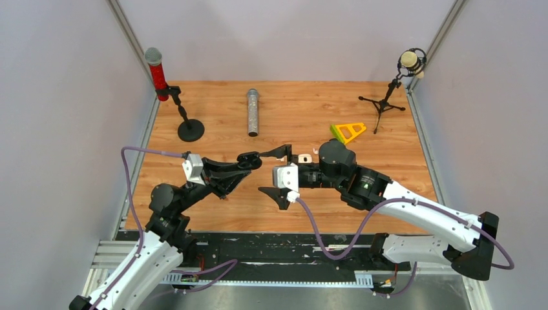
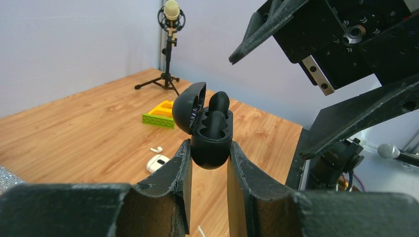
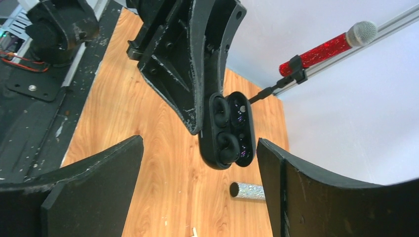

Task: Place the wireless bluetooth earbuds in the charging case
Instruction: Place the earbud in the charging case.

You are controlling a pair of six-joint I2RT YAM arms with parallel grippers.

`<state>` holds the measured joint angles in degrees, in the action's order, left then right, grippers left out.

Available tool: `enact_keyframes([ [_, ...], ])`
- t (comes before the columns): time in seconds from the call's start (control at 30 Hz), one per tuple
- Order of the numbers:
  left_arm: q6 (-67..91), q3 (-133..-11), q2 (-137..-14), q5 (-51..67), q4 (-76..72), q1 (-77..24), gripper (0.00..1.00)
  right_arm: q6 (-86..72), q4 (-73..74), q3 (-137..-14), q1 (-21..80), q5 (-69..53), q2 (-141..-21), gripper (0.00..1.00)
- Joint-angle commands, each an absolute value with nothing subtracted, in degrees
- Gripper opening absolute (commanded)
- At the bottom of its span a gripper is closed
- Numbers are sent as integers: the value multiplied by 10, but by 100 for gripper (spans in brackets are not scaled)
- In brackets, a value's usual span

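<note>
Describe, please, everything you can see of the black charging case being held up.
The glossy black pebble-shaped plastic charging case is hinged open, lid tilted back. Two rounded black earbuds sit in its wells, one standing proud. The left hand pinches its lower body above the wooden table; the open right hand brackets it.

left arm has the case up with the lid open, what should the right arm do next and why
Probably ease the right gripper in to press the far black earbud down. In the left wrist view it stands proud of the charging case, which the left gripper clamps with its lid open. The right jaws are open on either side of it.
</note>
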<state>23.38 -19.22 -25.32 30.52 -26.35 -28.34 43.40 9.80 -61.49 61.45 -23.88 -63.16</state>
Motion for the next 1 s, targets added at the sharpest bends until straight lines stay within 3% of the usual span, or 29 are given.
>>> enact_keyframes([
  [0.0,248,-215,-254,294,-278,-278,0,467,33,-609,621,-225,-639,87],
  [0.5,275,-217,-262,296,-288,-269,0,586,-62,-559,642,-176,-655,85],
  [0.97,278,-217,-262,294,-288,-266,0,615,-37,-552,653,-153,-667,77],
])
